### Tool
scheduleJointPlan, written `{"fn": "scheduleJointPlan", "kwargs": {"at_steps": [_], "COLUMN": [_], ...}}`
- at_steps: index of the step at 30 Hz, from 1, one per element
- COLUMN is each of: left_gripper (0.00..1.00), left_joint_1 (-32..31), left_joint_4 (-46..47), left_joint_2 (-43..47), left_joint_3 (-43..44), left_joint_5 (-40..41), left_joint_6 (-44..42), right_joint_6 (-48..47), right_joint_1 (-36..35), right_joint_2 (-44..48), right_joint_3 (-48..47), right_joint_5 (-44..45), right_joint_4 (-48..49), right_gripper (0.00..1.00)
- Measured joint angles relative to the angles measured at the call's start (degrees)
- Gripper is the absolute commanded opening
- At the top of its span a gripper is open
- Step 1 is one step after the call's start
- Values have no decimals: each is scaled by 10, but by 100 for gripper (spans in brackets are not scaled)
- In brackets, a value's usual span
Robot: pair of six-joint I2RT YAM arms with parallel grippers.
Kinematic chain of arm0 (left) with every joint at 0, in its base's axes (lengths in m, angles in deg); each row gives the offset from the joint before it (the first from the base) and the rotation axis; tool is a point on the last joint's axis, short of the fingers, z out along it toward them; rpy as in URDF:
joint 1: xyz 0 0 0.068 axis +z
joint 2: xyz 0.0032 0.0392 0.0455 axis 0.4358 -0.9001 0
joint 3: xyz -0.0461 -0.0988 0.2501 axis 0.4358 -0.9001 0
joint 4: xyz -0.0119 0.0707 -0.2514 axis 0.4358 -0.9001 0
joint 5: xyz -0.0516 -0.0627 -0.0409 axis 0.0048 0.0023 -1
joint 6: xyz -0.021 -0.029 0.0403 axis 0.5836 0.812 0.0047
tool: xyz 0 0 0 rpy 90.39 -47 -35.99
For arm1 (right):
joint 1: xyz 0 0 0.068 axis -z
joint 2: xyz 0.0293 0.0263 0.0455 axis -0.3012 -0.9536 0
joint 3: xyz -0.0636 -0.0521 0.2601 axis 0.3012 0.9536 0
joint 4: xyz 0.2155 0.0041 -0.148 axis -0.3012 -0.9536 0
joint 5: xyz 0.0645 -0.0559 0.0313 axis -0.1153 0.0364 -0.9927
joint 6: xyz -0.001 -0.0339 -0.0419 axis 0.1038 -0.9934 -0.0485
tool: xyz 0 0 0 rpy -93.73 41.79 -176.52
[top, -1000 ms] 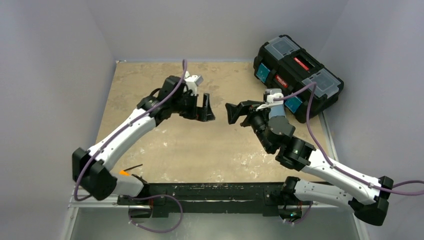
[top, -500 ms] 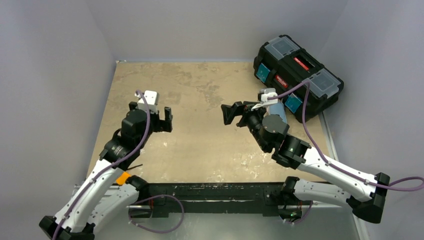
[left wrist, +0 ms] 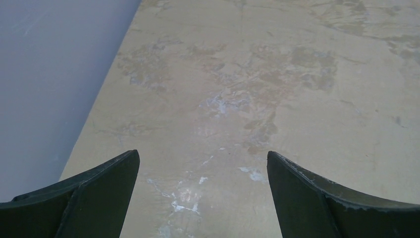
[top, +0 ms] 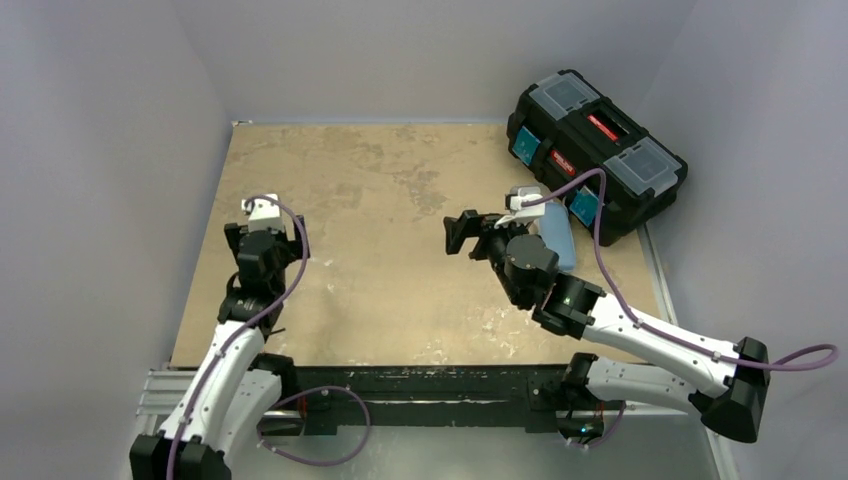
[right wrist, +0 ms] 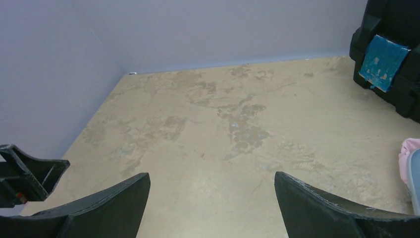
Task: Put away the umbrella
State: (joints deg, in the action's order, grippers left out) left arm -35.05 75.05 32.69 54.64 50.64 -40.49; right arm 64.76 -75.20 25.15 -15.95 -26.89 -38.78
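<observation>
Of the umbrella only a scrap of pale pink fabric (right wrist: 407,157) shows, at the right edge of the right wrist view, against a grey-blue oval case (top: 559,240). The case lies on the table beside my right wrist. My right gripper (top: 462,232) is open and empty above the table's middle, pointing to the back; in its own view (right wrist: 212,181) the jaws stand wide over bare tabletop. My left gripper (top: 262,234) is open and empty near the table's left edge, jaws wide in its own view (left wrist: 203,163).
A black toolbox (top: 595,135) with teal latches stands shut at the back right corner, also in the right wrist view (right wrist: 391,64). Grey walls enclose the tan table (top: 380,190) on three sides. The left wall is close to my left gripper.
My left arm has pulled back from the table's middle to the near left. My right gripper has drifted slightly lower. Both stay open.
</observation>
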Motion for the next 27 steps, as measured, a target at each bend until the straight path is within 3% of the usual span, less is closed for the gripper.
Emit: {"fn": "scheduleJointPlan", "kwargs": {"at_steps": [5,17,23,27], "left_gripper": [100,100,100,100], "left_joint_1": [50,70,70,69], "left_joint_4": [91,315,506,522], "left_joint_2": [-101,-287,-367,-393], "left_joint_3": [-5,-61,-103,-107], "left_joint_5": [-1,-27,-54,-70], "left_joint_6": [7,14,16,11], "right_joint_6": [0,42,42,42], "right_joint_1": [0,0,0,0], "right_joint_2": [-11,-23,-21,-18], "right_joint_3": [11,31,35,48], "right_joint_5": [2,64,75,76], "right_joint_4": [12,21,21,21], "right_gripper": [99,99,99,99]}}
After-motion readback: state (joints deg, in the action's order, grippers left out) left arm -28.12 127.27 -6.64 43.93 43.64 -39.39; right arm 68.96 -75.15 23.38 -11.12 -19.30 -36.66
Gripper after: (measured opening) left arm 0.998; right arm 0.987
